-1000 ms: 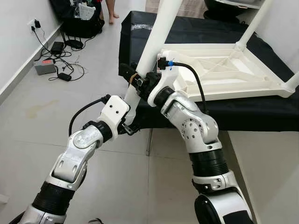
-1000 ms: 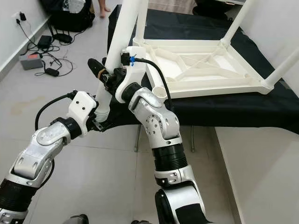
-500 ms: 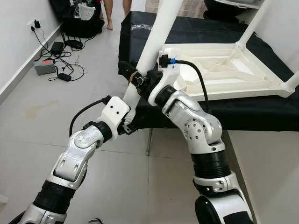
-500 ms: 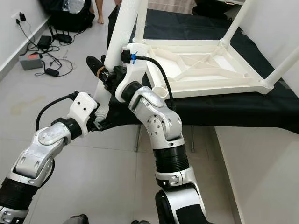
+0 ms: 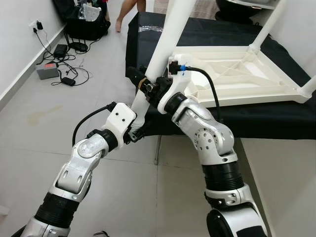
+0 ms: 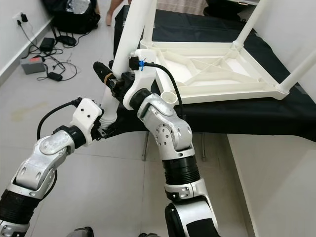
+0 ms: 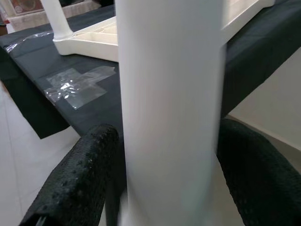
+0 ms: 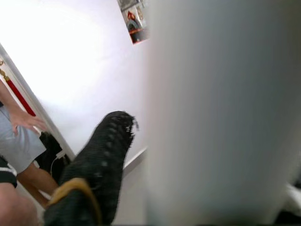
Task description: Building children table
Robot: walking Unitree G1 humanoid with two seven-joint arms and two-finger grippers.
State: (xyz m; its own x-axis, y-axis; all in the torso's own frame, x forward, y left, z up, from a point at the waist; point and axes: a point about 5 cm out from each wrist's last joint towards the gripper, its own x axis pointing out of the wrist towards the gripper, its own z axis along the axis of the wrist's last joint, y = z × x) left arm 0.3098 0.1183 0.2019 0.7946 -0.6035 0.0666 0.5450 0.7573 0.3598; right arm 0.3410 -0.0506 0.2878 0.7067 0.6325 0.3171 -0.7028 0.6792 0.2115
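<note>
While both my end effectors clamp the loose white leg, left end effector low and right end effector higher, I should get it aligned with the near-left corner socket of the upturned tabletop on the black-covered desk.

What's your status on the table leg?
Left gripper and right gripper both clamped on white leg. Tabletop upside down on black cloth. Nothing blocking.
</note>
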